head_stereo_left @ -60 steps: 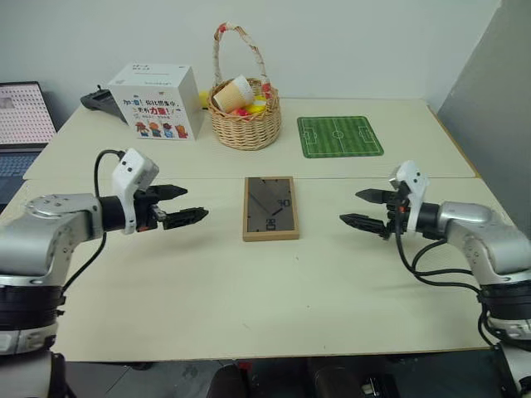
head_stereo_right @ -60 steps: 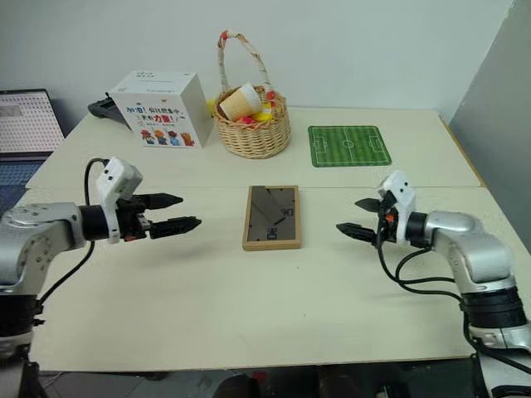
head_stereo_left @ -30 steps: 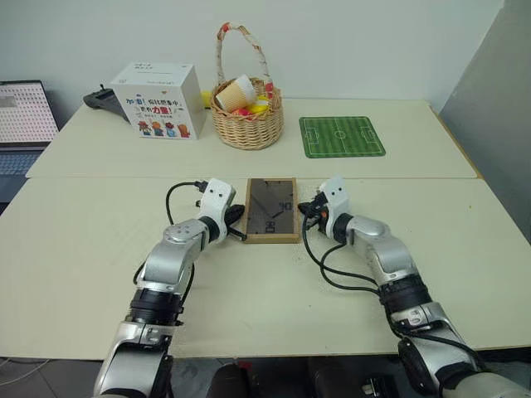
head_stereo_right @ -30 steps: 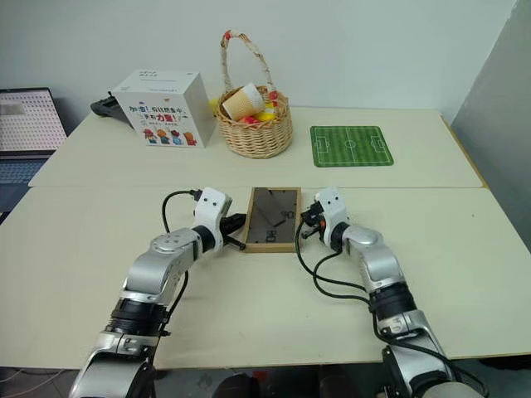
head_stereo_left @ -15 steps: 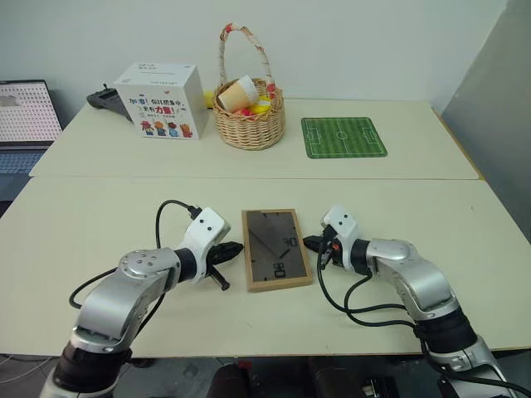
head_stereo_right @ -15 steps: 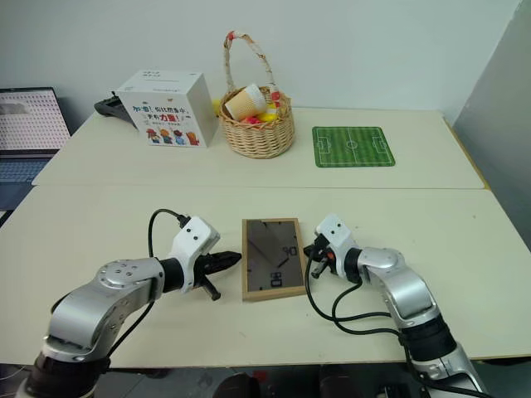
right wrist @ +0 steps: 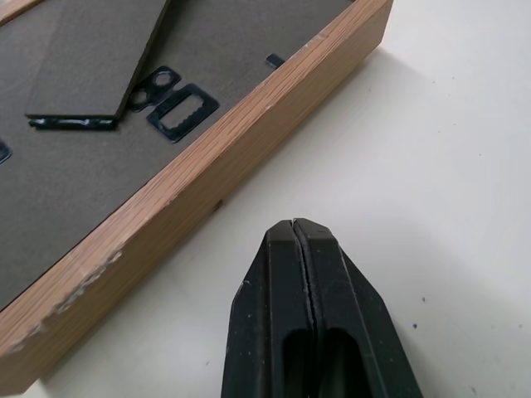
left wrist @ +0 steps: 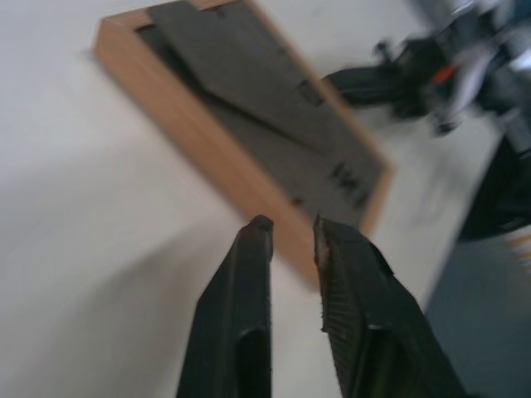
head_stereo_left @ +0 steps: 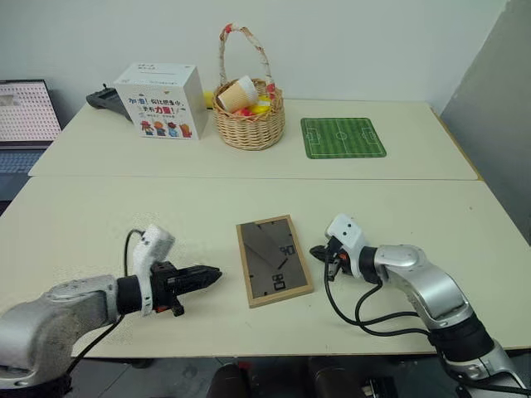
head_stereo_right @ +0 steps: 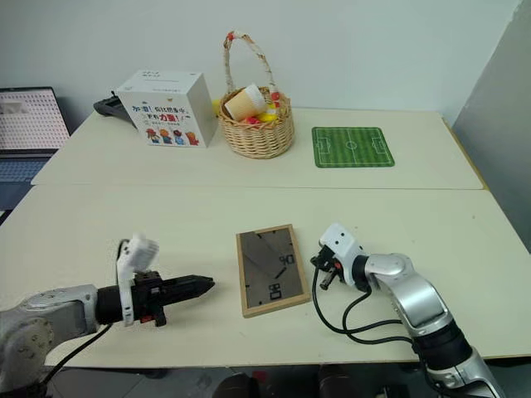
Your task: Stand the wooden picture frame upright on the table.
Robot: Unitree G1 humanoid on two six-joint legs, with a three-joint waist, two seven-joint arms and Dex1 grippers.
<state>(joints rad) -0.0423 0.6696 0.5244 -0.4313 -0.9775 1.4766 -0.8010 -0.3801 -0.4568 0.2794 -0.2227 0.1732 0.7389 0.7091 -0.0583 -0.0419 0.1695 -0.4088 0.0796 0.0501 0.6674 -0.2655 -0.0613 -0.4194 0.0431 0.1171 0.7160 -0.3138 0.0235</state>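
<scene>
**Frame Still Flat, Both Arms Drawn Back Toward the Near Edge**

Since a second ago, both arms have pulled away from the far half of the table [head_stereo_left: 99, 157], and the wooden picture frame [head_stereo_left: 274, 260] now lies nearer the front edge, turned slightly out of square. The left gripper [head_stereo_left: 212, 272], pressed together earlier, shows its fingers [left wrist: 249, 282] parted by a narrow gap in the left wrist view; it holds nothing and sits to the left of the frame, clear of it. The right gripper [right wrist: 293, 225] has its fingers pressed together, tips just beside the frame's right-hand wooden edge; contact cannot be confirmed.

The frame lies flat with its dark brown back upward inside a light-wood border. A triangular fold-out stand lies folded flat against the back, and small black metal hanger fittings [right wrist: 174, 104] are fixed beside it.

The left forearm reaches in low from the near left, gripper pointing right toward the frame. The right forearm bends in from the near right, gripper pointing left.

On the far half of the table stand a white box [head_stereo_left: 160, 101], a wicker basket [head_stereo_left: 247, 123] and a green football-pitch mat [head_stereo_left: 342, 136].
</scene>
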